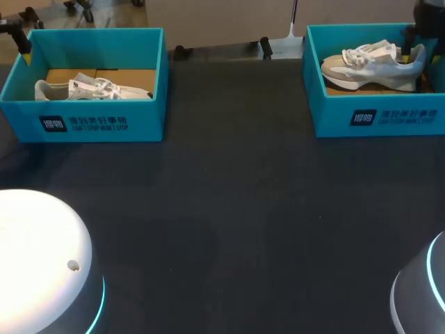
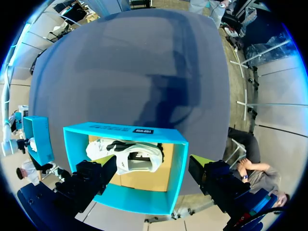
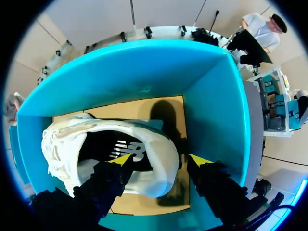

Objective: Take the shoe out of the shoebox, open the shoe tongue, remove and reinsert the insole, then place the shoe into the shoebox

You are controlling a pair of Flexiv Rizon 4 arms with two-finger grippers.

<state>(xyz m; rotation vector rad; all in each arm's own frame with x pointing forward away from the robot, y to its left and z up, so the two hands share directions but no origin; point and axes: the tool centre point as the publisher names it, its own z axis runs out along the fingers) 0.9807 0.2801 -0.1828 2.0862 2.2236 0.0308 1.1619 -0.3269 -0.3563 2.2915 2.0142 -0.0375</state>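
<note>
1. Head view: two teal boxes stand on the dark table [image 1: 229,209], well apart, both at its far side. The left box [image 1: 83,124] holds the left shoe [image 1: 90,89], which lies on its side on the cardboard floor. The right box [image 1: 379,118] holds the right shoe [image 1: 372,69], upright, with its toe toward the table's middle. The left gripper [image 1: 24,45] hangs at the outer far corner of the left box, and its opening cannot be told from here. The right gripper [image 1: 411,52] is down inside the right box at the shoe's heel.

2. Left wrist view: the left gripper [image 2: 151,164] is spread wide with nothing between its fingers. It sits above the left box [image 2: 125,129], apart from the left shoe [image 2: 127,154] lying inside ahead of it. The right box [image 2: 38,139] shows off to one side.

3. Right wrist view: the right gripper [image 3: 161,160] is partly open and straddles the heel of the right shoe [image 3: 62,139]. One finger [image 3: 108,180] is over the shoe's mouth and the other is outside the heel, between it and the wall of the right box [image 3: 144,67]. The outer finger stands apart from the heel, so the shoe is not clamped.
</note>
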